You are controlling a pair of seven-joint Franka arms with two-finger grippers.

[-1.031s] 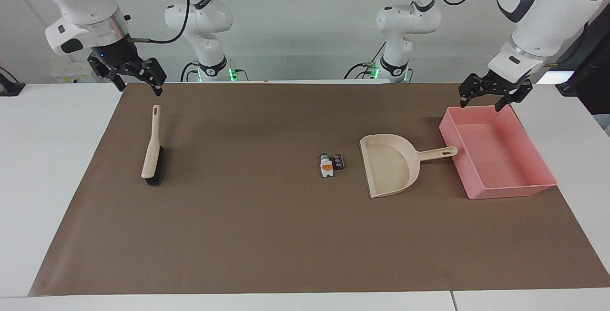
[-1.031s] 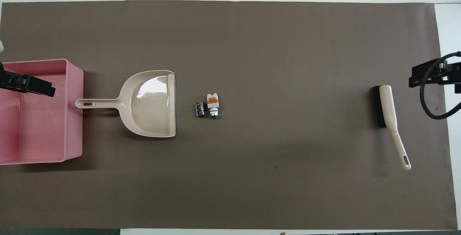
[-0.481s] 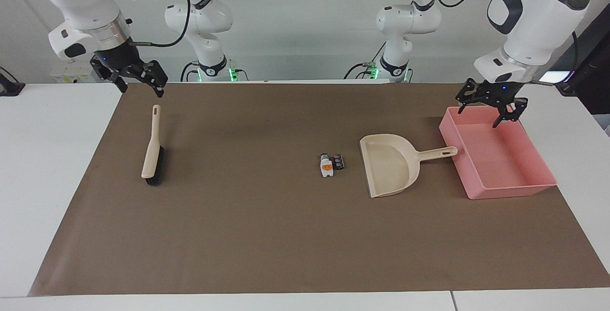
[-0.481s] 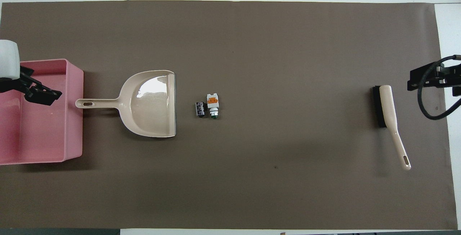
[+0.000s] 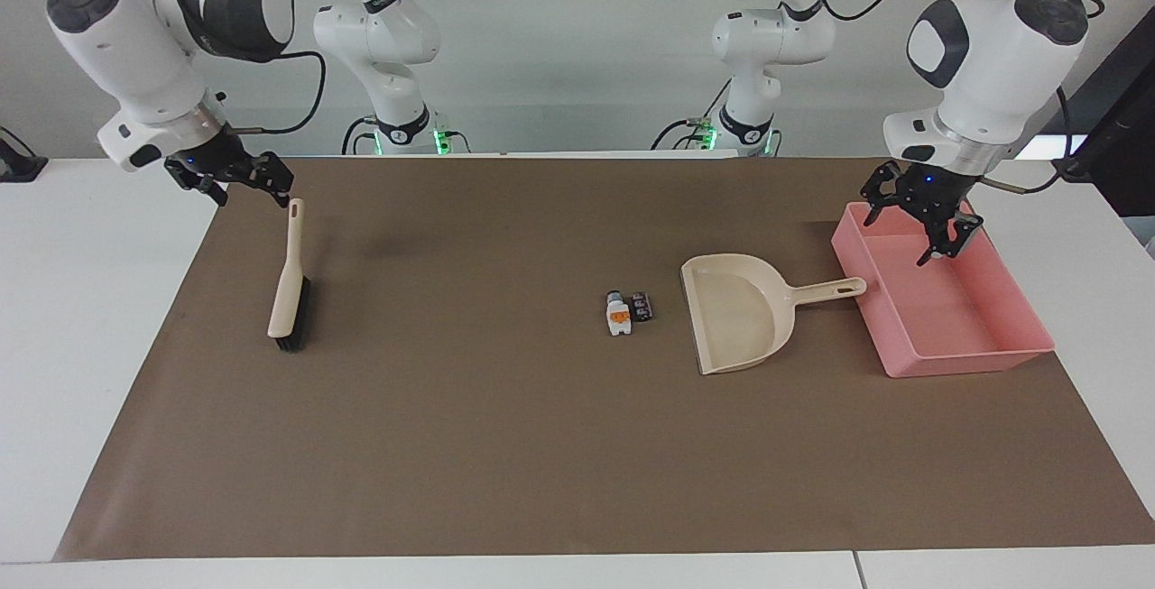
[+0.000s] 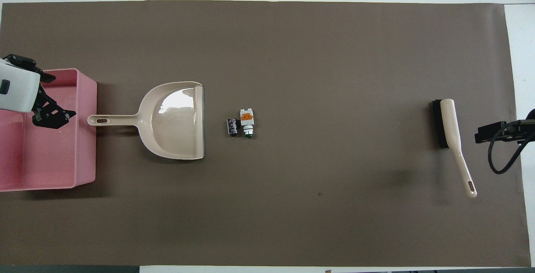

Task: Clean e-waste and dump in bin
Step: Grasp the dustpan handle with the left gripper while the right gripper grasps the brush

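The e-waste lies mid-mat: a white piece with an orange patch (image 5: 618,316) (image 6: 246,118) and, touching it, a small black block (image 5: 642,306) (image 6: 232,126). Beside them toward the left arm's end sits the beige dustpan (image 5: 735,309) (image 6: 175,122), mouth toward the bits and handle pointing at the pink bin (image 5: 970,363) (image 6: 85,131). My left gripper (image 5: 902,235) (image 6: 63,97) hangs open and empty over the bin's side by the dustpan handle. My right gripper (image 5: 255,199) is open and empty well above the mat, beside the tip of the brush handle.
A beige hand brush with black bristles (image 5: 289,282) (image 6: 449,126) lies on the brown mat (image 5: 505,445) at the right arm's end, handle toward the robots. White table borders the mat on all sides.
My left gripper has dropped and swung in over the bin, turning at the wrist. My right gripper has come down and shifted slightly outward near the brush handle's tip. Nothing on the mat moved.
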